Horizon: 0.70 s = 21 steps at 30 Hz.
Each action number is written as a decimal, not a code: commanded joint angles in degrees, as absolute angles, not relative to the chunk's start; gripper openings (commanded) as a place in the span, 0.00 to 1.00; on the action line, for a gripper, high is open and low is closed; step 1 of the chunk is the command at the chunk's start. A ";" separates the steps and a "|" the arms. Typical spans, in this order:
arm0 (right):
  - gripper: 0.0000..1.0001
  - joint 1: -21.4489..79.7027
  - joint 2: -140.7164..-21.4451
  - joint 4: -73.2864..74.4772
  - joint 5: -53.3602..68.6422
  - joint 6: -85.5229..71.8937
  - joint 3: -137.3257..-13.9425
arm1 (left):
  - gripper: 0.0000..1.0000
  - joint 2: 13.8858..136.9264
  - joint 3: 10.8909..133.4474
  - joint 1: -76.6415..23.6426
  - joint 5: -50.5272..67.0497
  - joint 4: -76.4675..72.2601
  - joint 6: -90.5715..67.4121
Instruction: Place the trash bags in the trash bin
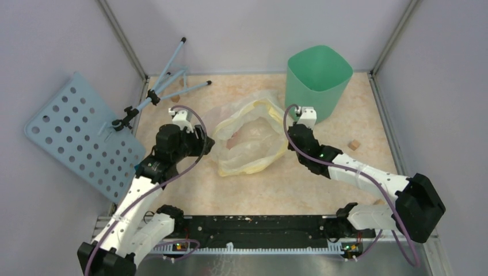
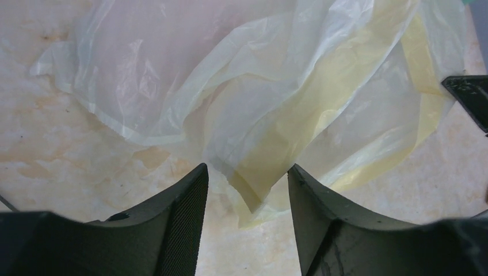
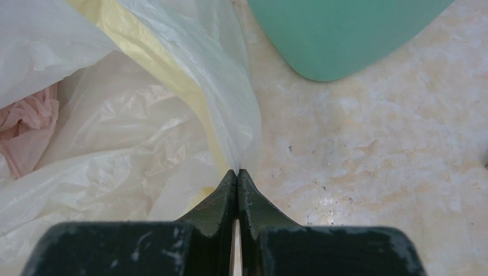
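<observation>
A large pale-yellow bag (image 1: 253, 150) lies open in the middle of the table. The crumpled pale-pink trash bag (image 3: 26, 129) shows inside it, faintly pink from above (image 1: 235, 141). The mint-green trash bin (image 1: 318, 77) stands upright at the back right, its base (image 3: 339, 34) just beyond the yellow bag. My right gripper (image 3: 237, 172) is shut on the yellow bag's right edge. My left gripper (image 2: 247, 172) is open at the bag's left side. A fold of yellow plastic (image 2: 265, 167) hangs between its fingers, touching neither.
A light-blue perforated board (image 1: 80, 135) leans at the left wall, with a blue folding stand (image 1: 167, 86) behind it. A small wooden block (image 1: 354, 145) lies right of the bin. My right gripper's tip (image 2: 469, 98) shows in the left wrist view.
</observation>
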<state>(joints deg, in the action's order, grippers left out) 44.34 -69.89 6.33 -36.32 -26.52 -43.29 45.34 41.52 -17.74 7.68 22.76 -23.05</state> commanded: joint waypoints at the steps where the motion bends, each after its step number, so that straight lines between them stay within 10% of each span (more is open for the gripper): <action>1: 0.00 43.95 -69.92 6.40 -37.16 -25.33 -46.72 | 0.57 49.62 43.25 -17.84 8.11 18.51 -21.34; 7: 0.03 43.95 -69.66 8.65 -39.24 -23.99 -47.95 | 0.11 50.27 44.54 -17.84 6.34 17.69 -20.83; 11: 0.58 43.98 -68.04 8.89 -34.63 -20.23 -48.83 | 0.00 49.36 46.57 -17.84 4.35 19.85 -19.98; 21: 0.37 54.49 -65.21 0.81 -20.21 -13.92 -50.44 | 0.00 48.49 47.45 -17.84 10.32 21.47 -21.25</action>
